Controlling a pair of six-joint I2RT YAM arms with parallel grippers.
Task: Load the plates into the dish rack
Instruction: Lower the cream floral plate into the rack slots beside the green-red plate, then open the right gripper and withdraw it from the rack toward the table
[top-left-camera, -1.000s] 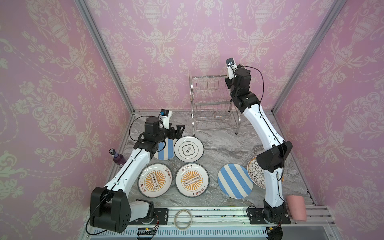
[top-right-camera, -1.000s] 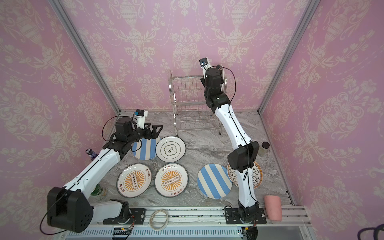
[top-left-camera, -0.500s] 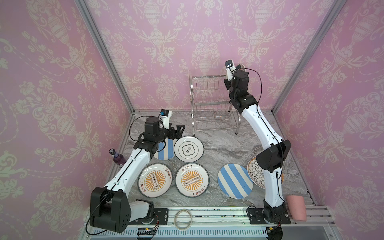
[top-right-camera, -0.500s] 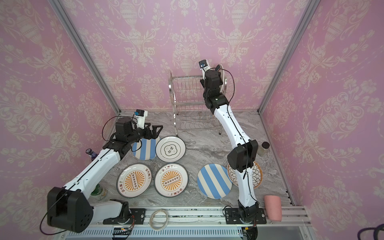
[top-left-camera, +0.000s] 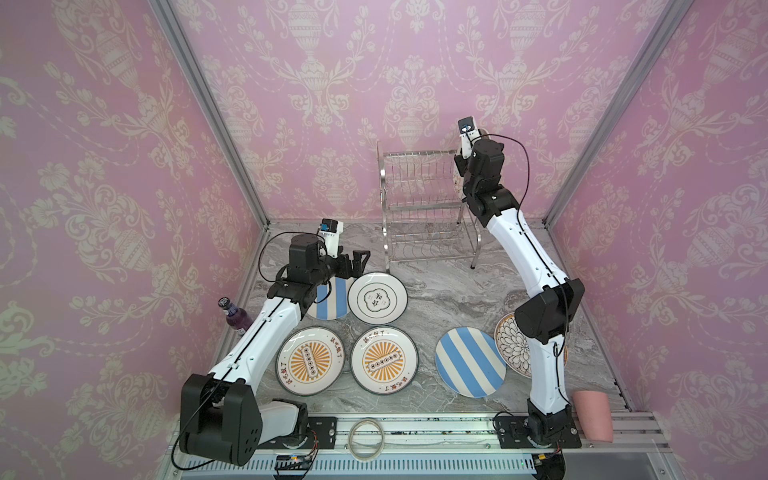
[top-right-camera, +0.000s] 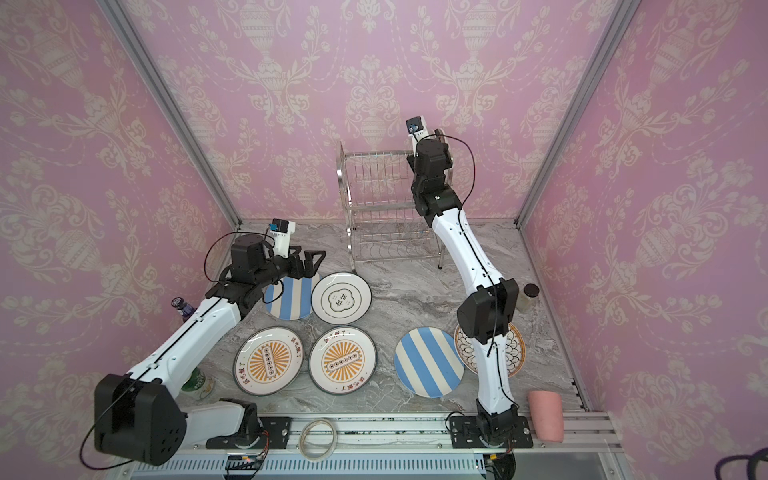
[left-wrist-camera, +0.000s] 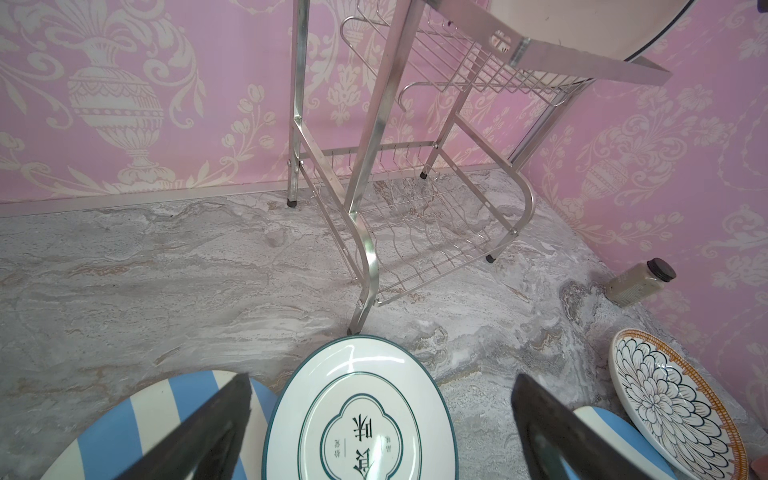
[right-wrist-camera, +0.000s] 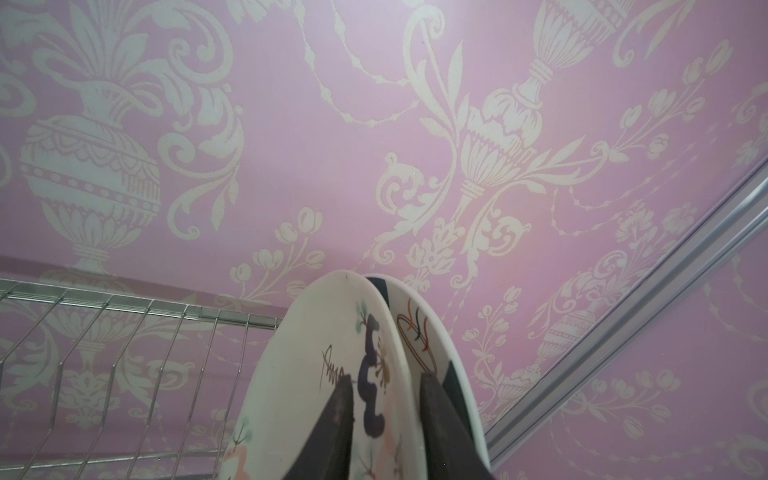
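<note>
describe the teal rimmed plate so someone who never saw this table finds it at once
Find the steel dish rack by the back wall. On the marble table before its front leg lies the teal-rimmed plate, beside a blue-striped plate. Alone among its neighbours, it is white with a teal cloud-shaped outline around dark characters.

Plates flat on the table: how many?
6: blue-striped plate partly under the left arm, teal-rimmed plate beside it, two sunburst plates nearer the front, second striped plate, petal-patterned plate partly behind the right arm.
</note>
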